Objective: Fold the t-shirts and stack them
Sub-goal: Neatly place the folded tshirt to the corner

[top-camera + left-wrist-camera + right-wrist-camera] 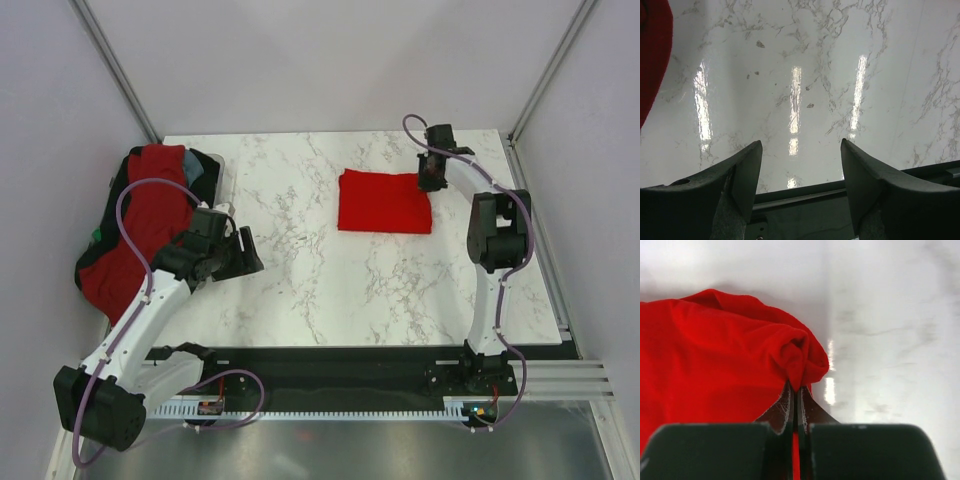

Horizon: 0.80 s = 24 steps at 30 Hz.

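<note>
A bright red folded t-shirt (385,202) lies on the marble table, right of centre. My right gripper (431,180) is at its far right corner, shut on a pinched fold of that shirt (796,371); the cloth bunches up at the fingertips. A heap of red t-shirts (140,225) with a grey-blue one (195,175) fills the dark bin at the left edge. My left gripper (245,255) is open and empty over bare marble just right of the bin; in the left wrist view (800,172) only a red edge (652,55) shows at the far left.
The dark bin (210,165) stands at the table's left edge, beside the grey wall. A black rail (340,360) runs along the table's near edge. Metal frame posts stand at the back corners.
</note>
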Motion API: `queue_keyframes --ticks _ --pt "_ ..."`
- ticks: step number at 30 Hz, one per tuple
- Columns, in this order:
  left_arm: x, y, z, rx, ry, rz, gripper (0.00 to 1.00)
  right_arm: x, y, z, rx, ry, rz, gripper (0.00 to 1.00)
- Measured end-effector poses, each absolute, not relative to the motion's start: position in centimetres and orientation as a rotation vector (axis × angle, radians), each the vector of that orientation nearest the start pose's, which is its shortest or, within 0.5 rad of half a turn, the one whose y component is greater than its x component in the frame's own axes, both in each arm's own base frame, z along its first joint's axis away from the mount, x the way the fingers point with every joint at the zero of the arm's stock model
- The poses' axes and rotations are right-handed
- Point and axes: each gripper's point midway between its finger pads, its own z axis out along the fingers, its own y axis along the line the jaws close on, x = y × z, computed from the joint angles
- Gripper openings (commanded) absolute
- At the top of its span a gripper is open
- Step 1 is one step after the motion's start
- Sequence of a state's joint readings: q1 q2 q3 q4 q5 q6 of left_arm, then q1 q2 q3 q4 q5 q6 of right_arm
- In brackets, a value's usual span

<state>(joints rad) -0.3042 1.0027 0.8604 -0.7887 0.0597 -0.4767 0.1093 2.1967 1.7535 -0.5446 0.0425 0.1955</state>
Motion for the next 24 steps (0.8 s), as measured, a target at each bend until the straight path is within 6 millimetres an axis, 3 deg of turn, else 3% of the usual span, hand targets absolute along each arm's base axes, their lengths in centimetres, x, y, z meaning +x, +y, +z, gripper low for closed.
queue_keyframes --ticks 5,9,11,13,16,19,24 --pt "22.8 -10.1 13.9 -0.197 2.539 -0.382 0.71 54.0 -2.0 7.3 0.173 2.486 -0.242 0.0" --pt "22.8 -10.1 13.7 -0.198 2.546 -0.378 0.71 57.4 -7.2 10.1 0.242 2.37 -0.423 0.0" --pt "22.8 -10.1 13.7 -0.199 2.545 -0.376 0.71 59.3 -9.1 10.6 0.272 2.321 -0.472 0.0" --pt "22.9 -10.1 13.7 -0.199 2.544 -0.374 0.71 60.9 -11.3 10.4 0.309 2.279 -0.519 0.0" --pt "22.9 -10.0 13.7 -0.201 2.543 -0.365 0.71 61.7 -13.9 9.0 0.346 2.261 -0.572 0.0" --pt "23.0 -9.8 13.6 -0.206 2.54 -0.353 0.71 62.0 -15.9 7.4 0.377 2.248 -0.599 0.0" --pt "23.0 -9.8 13.6 -0.206 2.54 -0.347 0.71 64.6 -18.2 7.1 0.41 2.143 -0.622 0.0"
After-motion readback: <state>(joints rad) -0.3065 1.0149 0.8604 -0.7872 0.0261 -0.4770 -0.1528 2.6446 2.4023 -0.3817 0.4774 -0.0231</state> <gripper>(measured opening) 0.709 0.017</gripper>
